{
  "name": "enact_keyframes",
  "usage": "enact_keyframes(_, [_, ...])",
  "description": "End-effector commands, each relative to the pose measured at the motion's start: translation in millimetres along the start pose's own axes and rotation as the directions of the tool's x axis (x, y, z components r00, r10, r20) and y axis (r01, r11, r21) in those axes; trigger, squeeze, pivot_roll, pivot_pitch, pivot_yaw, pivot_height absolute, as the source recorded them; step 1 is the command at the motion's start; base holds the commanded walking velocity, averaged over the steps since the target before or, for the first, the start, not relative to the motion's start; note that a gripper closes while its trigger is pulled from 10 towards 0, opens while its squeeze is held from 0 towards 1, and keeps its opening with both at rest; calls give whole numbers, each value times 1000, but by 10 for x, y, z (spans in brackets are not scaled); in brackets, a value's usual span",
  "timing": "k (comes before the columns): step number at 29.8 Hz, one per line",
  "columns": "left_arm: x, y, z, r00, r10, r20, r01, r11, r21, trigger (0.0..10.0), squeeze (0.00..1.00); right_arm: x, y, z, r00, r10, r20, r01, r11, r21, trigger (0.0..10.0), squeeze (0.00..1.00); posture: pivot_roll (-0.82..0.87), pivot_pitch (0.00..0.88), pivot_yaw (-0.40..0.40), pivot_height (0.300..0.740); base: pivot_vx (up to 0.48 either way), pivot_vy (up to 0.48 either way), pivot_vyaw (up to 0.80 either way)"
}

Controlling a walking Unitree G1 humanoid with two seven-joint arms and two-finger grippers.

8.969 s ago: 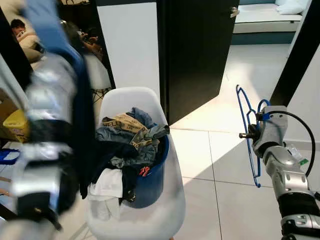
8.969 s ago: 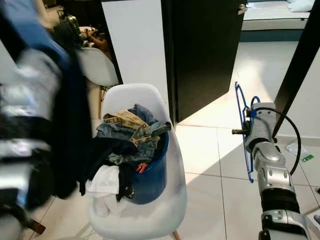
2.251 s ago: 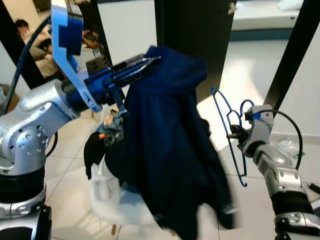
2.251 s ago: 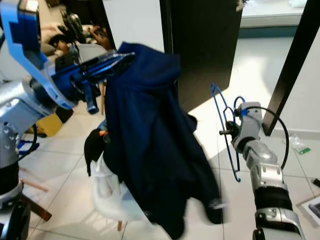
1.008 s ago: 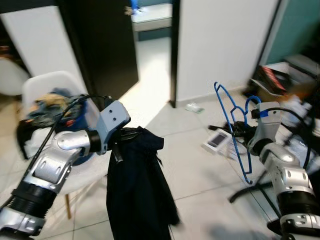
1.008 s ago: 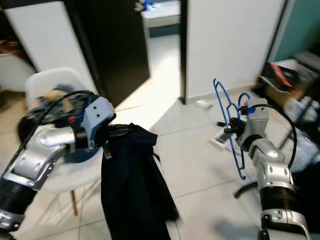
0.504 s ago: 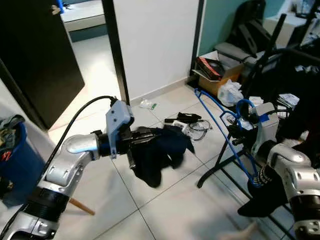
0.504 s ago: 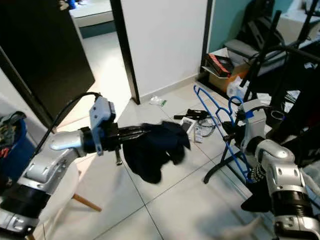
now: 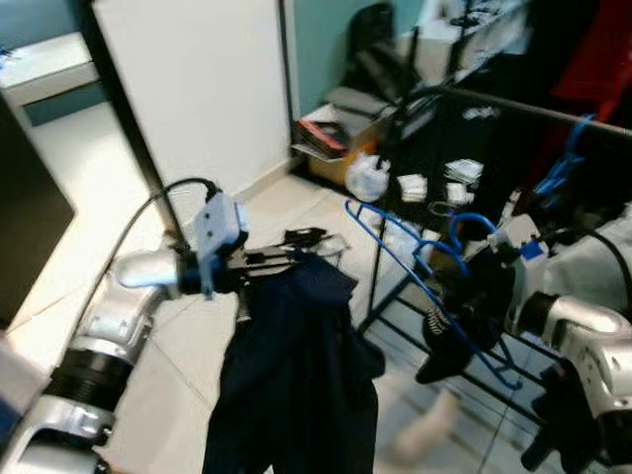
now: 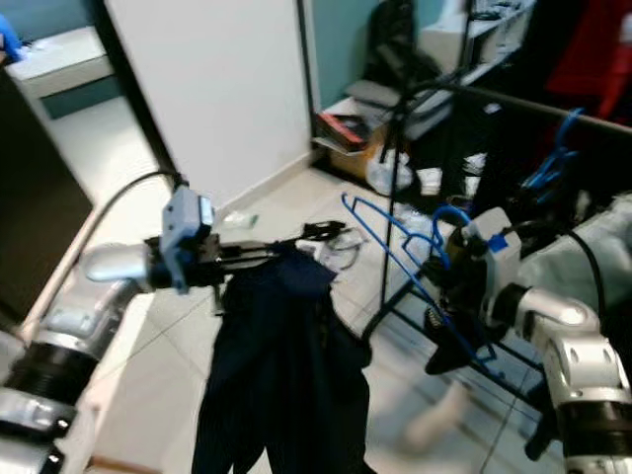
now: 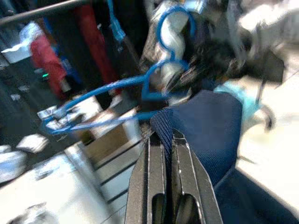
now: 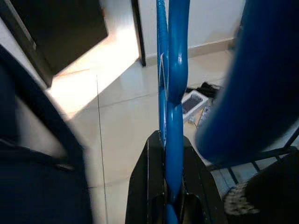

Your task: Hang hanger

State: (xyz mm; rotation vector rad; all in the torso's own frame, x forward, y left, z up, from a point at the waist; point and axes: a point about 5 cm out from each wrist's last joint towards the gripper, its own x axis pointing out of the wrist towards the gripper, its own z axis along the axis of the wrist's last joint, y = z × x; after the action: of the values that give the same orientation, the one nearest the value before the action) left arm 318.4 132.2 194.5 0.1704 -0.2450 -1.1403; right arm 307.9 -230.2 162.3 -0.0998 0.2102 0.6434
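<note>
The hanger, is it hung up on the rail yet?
Not yet. Already done: the right gripper has the blue hanger and the left gripper has the dark jacket, beside the clothes rail. In hand: both are held up. Left: jacket onto hanger, then hook it on the rail.

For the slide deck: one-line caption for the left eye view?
Left gripper holds up a navy garment; right gripper grips a blue hanger near the clothes rack.

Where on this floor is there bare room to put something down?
Bare tiles lie beside the white wall, behind the left gripper. Crowded: the clothes rack with boxes and bags at its foot, the hanging navy garment, and the right gripper with the blue hanger.
</note>
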Motion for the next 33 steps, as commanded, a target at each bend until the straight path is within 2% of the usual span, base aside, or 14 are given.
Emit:
enact_keyframes(1, [-43, -11, -78, 996, 90, 17, -88, 992, -94, 10000, 0, 60, 56, -52, 1000, -17, -25, 17, 1000, 3, 10000, 0, -110, 0, 75, 740, 0, 0, -788])
enact_keyframes(6, [-93, -101, -262, 964, 266, 15, -259, 948, -183, 10000, 0, 152, 182, -118, 999, -31, -33, 31, 999, -7, 10000, 0, -106, 0, 64, 740, 0, 0, -788])
enact_keyframes(8, [-202, -110, -287, 899, 437, 32, -419, 880, -223, 10000, 0, 200, 206, -114, 997, -66, -26, 66, 998, 12, 10000, 0, -100, 0, 42, 740, 0, 0, -788])
enact_keyframes(9, [-202, -110, -287, 899, 437, 32, -419, 880, -223, 10000, 0, 200, 206, -114, 997, -66, -26, 66, 998, 12, 10000, 0, -100, 0, 42, 740, 0, 0, -788])
enact_keyframes(11, [-270, -184, -337, 842, 540, 2, -525, 819, -231, 10000, 0, 300, 349, -97, 1000, -10, -19, 10, 1000, 25, 10000, 0, -83, 0, 15, 740, 0, 0, -788])
enact_keyframes(12, [-270, -184, -337, 842, 540, 2, -525, 819, -231, 10000, 0, 300, 349, -97, 1000, -10, -19, 10, 1000, 25, 10000, 0, -83, 0, 15, 740, 0, 0, -788])
enact_keyframes(13, [-221, -283, -380, 833, 553, -24, -544, 810, -221, 10000, 0, 365, 478, -108, 998, 60, -28, -60, 998, 19, 10000, 0, -70, 0, -10, 740, 0, 0, -788])
enact_keyframes(19, [-162, -317, -350, 849, 528, -18, -521, 832, -191, 10000, 0, 398, 558, -126, 992, 116, -48, -116, 993, 4, 10000, 0, -77, 0, -24, 740, 0, 0, -788])
enact_keyframes(28, [-140, -288, -308, 876, 482, -26, -481, 867, -126, 10000, 0, 349, 494, -171, 991, 109, -77, -110, 994, -1, 10000, 0, -74, 0, -64, 740, 0, 0, -788])
enact_keyframes(29, [-96, -325, -266, 901, 434, -15, -432, 895, -112, 10000, 0, 348, 469, -149, 991, 110, -71, -110, 994, -1, 10000, 0, -68, 0, -67, 740, 0, 0, -775])
enact_keyframes(30, [-96, -325, -266, 901, 434, -15, -432, 895, -112, 10000, 0, 348, 469, -149, 991, 110, -71, -110, 994, -1, 10000, 0, -68, 0, -67, 740, 0, 0, -775])
enact_keyframes(31, [-53, -373, -193, 936, 351, 7, -349, 934, -80, 10000, 0, 338, 434, -104, 992, 115, -59, -116, 993, -12, 10000, 0, -68, 0, -63, 740, 0, 0, 0])
enact_keyframes(32, [-53, -373, -193, 936, 351, 7, -349, 934, -80, 10000, 0, 338, 434, -104, 992, 115, -59, -116, 993, -12, 10000, 0, -68, 0, -63, 740, 0, 0, 0])
enact_keyframes(33, [-26, -404, -109, 964, 266, 28, -264, 963, -55, 10000, 0, 307, 399, -50, 990, 133, -46, -134, 990, -30, 10000, 0, -68, 0, -53, 740, 0, 0, 0])
